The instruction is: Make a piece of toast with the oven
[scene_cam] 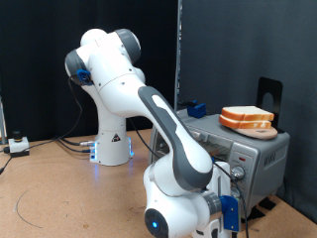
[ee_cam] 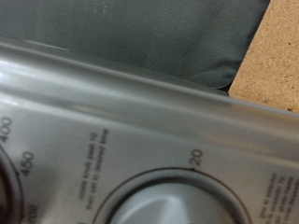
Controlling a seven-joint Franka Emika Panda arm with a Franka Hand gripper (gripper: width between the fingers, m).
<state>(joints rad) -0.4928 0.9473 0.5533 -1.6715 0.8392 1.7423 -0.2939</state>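
Pressing close at front of oven (scene_cam: 243, 147), by knob column: gripper (scene_cam: 230, 203) | finger state: cannot tell, fingers unseen in both views | bread slices (scene_cam: 247, 119) on round board atop oven, exterior view only | knob (ee_cam: 173, 201) with dial numerals, wrist view only

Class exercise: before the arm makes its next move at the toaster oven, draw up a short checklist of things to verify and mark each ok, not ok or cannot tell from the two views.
1. Tool at the oven front: ok; arm reaches low beside its knobs.
2. Tool open or shut: cannot tell; fingers not visible.
3. Wrist camera on the control panel: ok; a dial fills the close view.
4. Dial setting: cannot tell; markings blurred.
5. Toast inside the oven: cannot tell; the arm blocks the door.
6. Bread slices stacked on the oven top: ok.
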